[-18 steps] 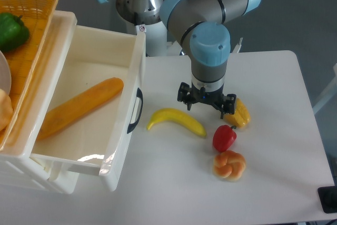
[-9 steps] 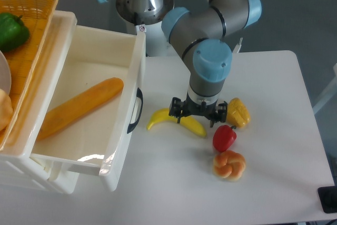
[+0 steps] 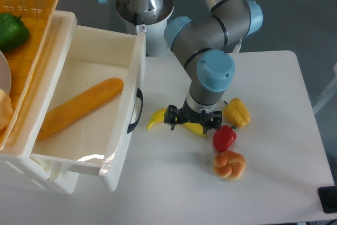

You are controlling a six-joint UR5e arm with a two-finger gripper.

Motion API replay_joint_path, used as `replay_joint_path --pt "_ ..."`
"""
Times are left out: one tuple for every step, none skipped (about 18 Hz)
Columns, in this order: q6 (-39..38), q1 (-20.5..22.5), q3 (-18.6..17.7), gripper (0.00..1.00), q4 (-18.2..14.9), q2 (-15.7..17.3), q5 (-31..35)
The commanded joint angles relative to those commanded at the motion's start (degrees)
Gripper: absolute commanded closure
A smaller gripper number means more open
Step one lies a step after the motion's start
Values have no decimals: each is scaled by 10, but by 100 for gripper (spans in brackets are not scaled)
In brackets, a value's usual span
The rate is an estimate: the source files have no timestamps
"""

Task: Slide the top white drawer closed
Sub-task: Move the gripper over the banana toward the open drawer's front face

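Observation:
The top white drawer point(image 3: 134, 64) stands pulled far out to the right, its curved black handle point(image 3: 136, 110) facing the table. Inside it lies a long orange baguette-like loaf point(image 3: 79, 107). My gripper point(image 3: 190, 121) hangs low over the table to the right of the handle, directly above a yellow banana point(image 3: 157, 117). Its fingers point down and look spread, with nothing held between them. A gap of table separates the gripper from the drawer front.
A yellow pepper point(image 3: 237, 112), a red pepper point(image 3: 225, 138) and a knotted bun point(image 3: 229, 165) lie right of the gripper. A woven orange-yellow basket point(image 3: 31, 40) with a green pepper point(image 3: 11, 31) sits atop the cabinet at left. The lower drawer front point(image 3: 31, 175) shows below.
My gripper has moved down and left, from beside the yellow pepper to over the banana, nearer the drawer handle. The drawer has not moved.

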Motion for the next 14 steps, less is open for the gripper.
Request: replay_joint_path --pt "0 -3 0 0 0 0 -1" --pt "-1 -6 -1 0 0 -1 -1" --pt "-2 -8 -2 0 0 0 -1" --pt "-6 -11 -1 0 0 1 -1" --pt "-8 -13 -1 0 -3 2 -1" --pt "-8 -17 -1 0 -3 2 -2" --pt "-9 -20 -3 0 -3 1 -1" --pt "-8 -21 -3 0 -3 0 -1" --pt "-8 -21 -4 0 -2 0 -2" --pt "-8 -25 -3 0 -2 0 -2" --pt "-8 -29 -3 0 -2 0 -2" --pt "-8 -31 -4 0 -2 0 -3" --pt "-7 -32 -4 0 -2 -1 -3" --pt "-7 -33 -4 0 -2 -1 -3"
